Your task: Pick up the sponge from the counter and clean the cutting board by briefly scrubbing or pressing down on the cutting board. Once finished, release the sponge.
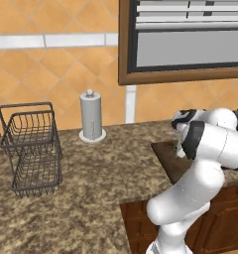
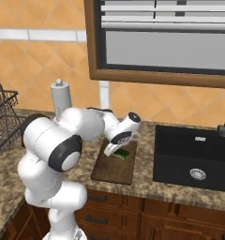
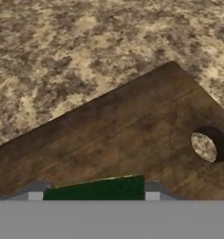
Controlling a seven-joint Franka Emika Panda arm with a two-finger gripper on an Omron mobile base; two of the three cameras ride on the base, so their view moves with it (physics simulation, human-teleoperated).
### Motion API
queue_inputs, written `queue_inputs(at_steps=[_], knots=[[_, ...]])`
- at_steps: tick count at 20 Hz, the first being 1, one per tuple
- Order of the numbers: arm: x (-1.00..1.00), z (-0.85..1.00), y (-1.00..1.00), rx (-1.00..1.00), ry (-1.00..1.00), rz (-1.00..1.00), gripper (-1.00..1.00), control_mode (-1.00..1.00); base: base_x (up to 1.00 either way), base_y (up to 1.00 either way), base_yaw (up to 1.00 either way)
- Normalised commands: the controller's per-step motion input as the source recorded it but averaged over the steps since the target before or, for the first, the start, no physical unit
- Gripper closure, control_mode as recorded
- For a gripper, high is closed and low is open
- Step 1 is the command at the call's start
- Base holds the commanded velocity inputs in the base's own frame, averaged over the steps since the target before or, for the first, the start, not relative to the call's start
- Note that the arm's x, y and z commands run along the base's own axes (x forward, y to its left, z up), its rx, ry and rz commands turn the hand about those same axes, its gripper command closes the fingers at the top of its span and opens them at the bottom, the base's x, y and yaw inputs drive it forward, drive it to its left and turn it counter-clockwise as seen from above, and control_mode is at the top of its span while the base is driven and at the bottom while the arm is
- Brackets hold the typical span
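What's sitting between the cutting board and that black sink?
Nothing: in the right base view, a bare strip of counter separates the cutting board from the sink.

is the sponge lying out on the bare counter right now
No: the sponge sits over the cutting board, held between the fingers of the gripper, with dark wood rather than counter beneath it.

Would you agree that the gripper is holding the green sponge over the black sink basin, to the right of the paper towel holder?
Not quite: the gripper holds the sponge over the cutting board, not the sink. The right base view shows this, with the sink further right. The rest stands: it is right of the paper towel holder.
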Motion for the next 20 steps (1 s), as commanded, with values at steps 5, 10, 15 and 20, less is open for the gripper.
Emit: queue_inputs(at_steps=[5,10,15,20], knots=[[0.12,-0.12,-0.25,-0.02,0.04,0.51,1.0,-1.0,0.0,0.0,0.0],[0.13,-0.61,0.0,0.06,0.01,0.23,1.0,-1.0,0.0,0.0,0.0],[0.11,-0.93,0.04,0.3,-0.02,0.09,1.0,-1.0,0.0,0.0,0.0],[-0.44,-0.99,0.32,0.48,-0.3,0.11,1.0,-1.0,0.0,0.0,0.0]])
